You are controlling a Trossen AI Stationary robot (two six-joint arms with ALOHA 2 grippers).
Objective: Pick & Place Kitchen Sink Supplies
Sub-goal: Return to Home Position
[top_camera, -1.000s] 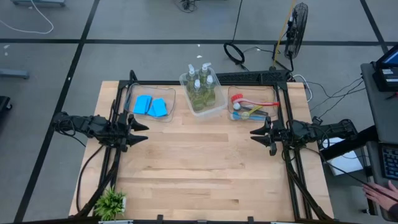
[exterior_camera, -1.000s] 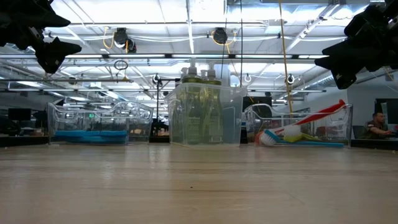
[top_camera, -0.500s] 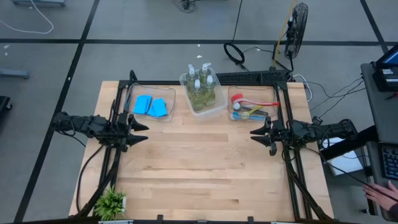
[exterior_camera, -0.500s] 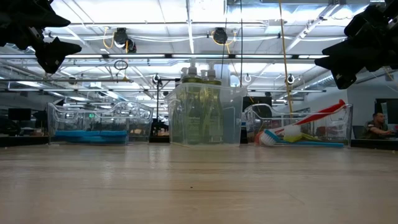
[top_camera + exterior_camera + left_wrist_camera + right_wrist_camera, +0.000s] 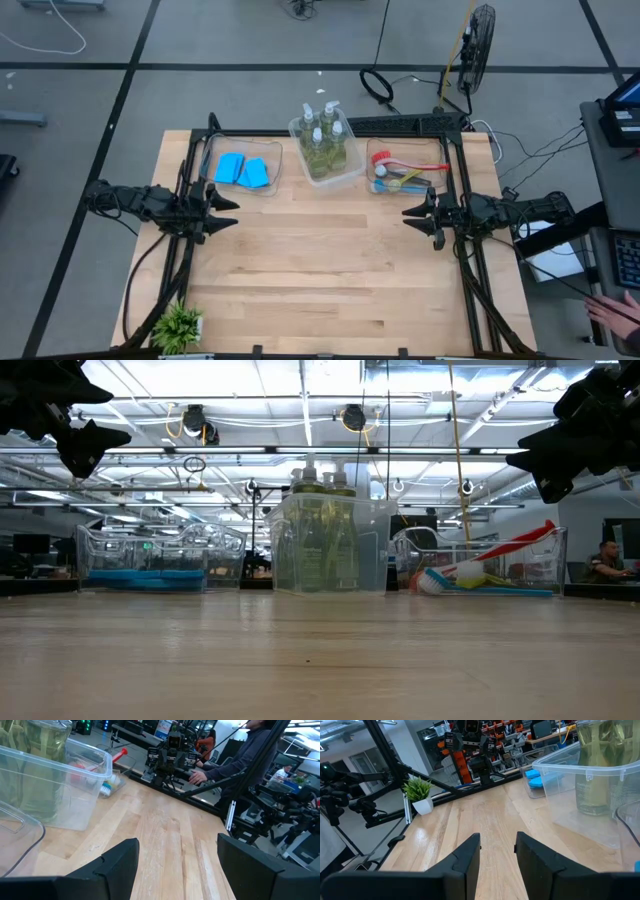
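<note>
My left gripper [image 5: 177, 847] hung in the foreground, its dark fingers [image 5: 117, 870] spread wide above the wooden table [image 5: 165, 830]. At the frame's edge stood a clear bin [image 5: 85, 785] of soap bottles [image 5: 42, 750]. Beyond it lay a red brush [image 5: 120, 754], and farther back were the other arm [image 5: 170, 757] and a seated person's hand [image 5: 197, 776].

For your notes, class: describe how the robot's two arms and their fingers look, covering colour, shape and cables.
The left arm and right arm are black, slim and jointed. The left gripper and right gripper each carry two pointed, tapering black fingers. Black cables trail from both arms.
</note>
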